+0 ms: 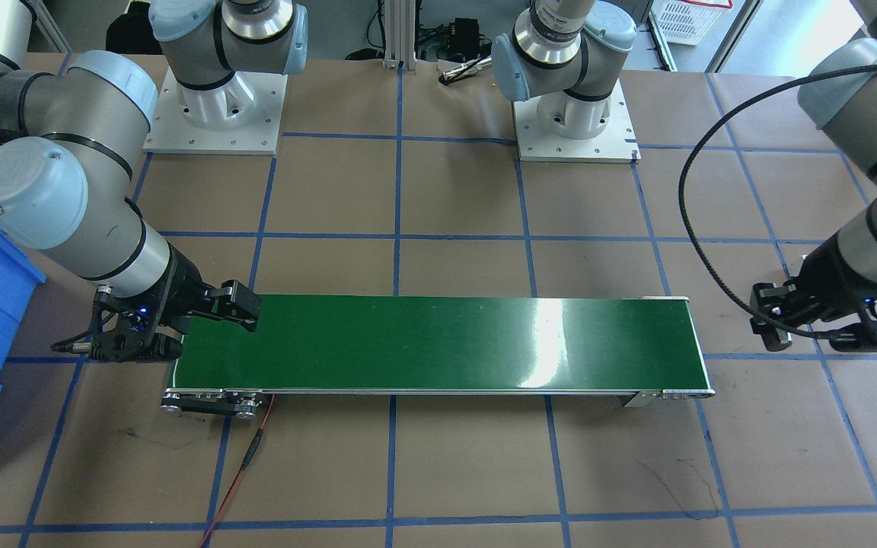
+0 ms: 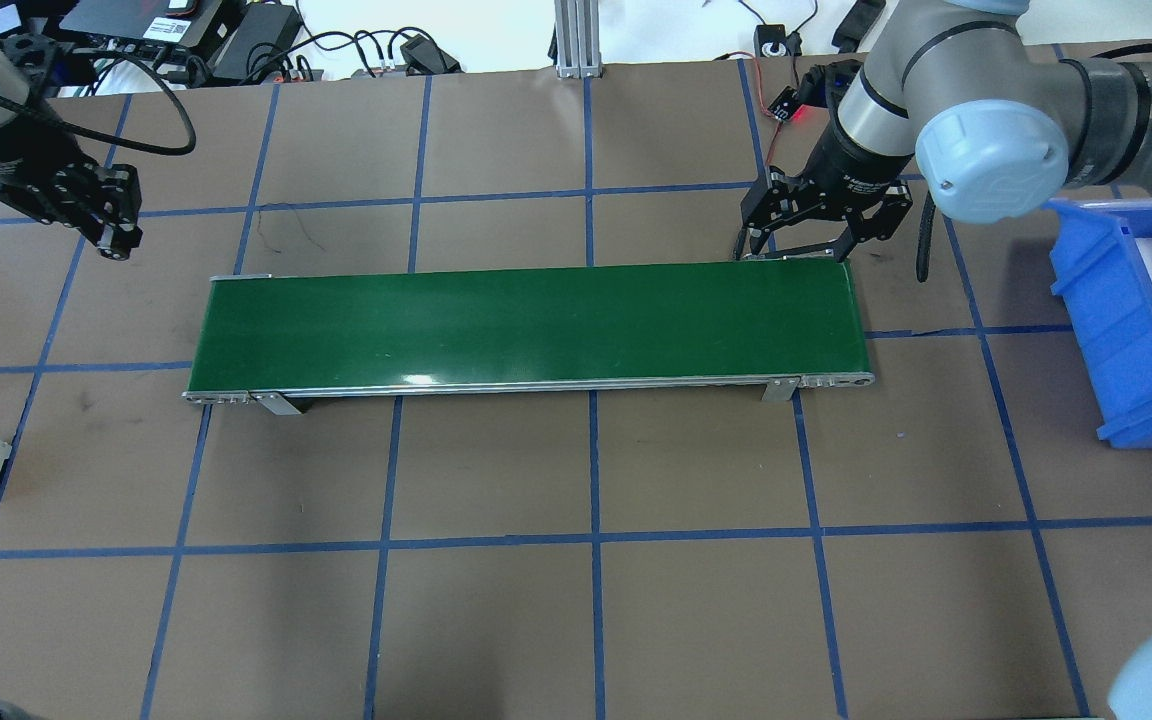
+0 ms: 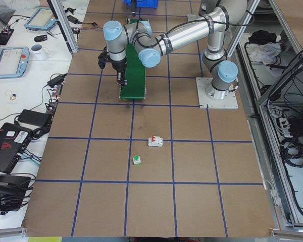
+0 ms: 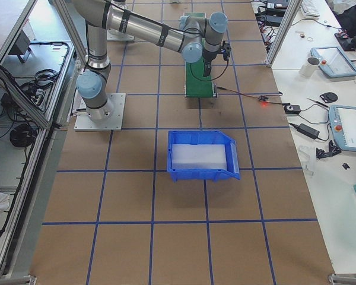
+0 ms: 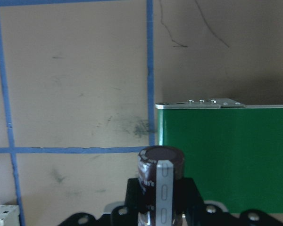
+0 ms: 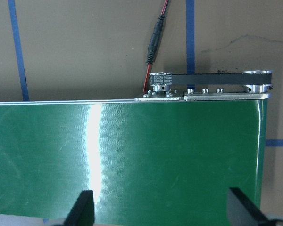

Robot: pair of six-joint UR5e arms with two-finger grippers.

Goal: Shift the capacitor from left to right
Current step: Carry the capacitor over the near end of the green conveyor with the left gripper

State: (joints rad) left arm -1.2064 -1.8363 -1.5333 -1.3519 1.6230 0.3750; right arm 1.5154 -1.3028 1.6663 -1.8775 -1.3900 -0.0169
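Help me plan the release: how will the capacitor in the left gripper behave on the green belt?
The capacitor is a round cylinder, so on its side it would probably roll along the conveyor belt. Stubby with a flat end, it could likely stand upright fairly stably. Its glossy sleeve may slip in the left gripper.

Your overhead and front cameras both look steeply down on the green conveyor belt [image 2: 526, 320]; side views sit far; wrist cameras hover close.

capacitor [image 5: 160, 181] | dark brown-black cylinder, grey stripe down its side, flat dark top showing | clamped in left tool [image 2: 114, 230] | bottom centre of left wrist view
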